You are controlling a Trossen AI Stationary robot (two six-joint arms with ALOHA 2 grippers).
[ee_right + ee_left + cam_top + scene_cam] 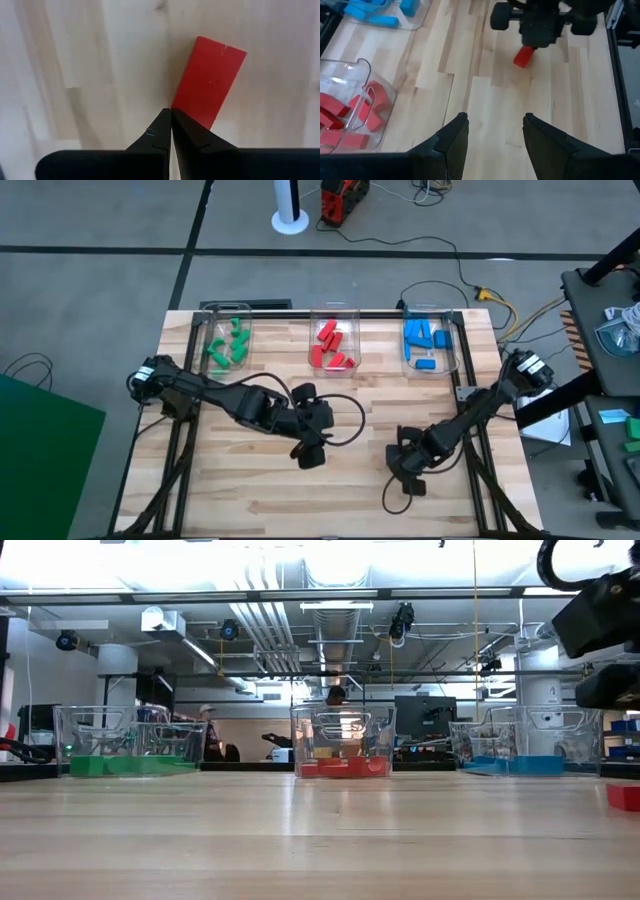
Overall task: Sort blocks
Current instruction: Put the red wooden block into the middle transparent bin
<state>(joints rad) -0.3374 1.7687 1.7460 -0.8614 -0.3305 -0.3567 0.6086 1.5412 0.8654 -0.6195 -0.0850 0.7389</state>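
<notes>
One loose red block left on the table, and our right gripper sits over it

In the right wrist view our right gripper [171, 122] has its fingers pressed together, tips at the edge of the red block [209, 85] lying flat at the centre right of the frame; the jaws hold nothing. To do this well, we judge we should spread the fingers, straddle the block across its short side, then close. Our left gripper [492, 135] hangs with fingers apart at mid-table. The other blocks lie in the clear bins [334, 315] along the top of the high view, sorted by colour.
</notes>
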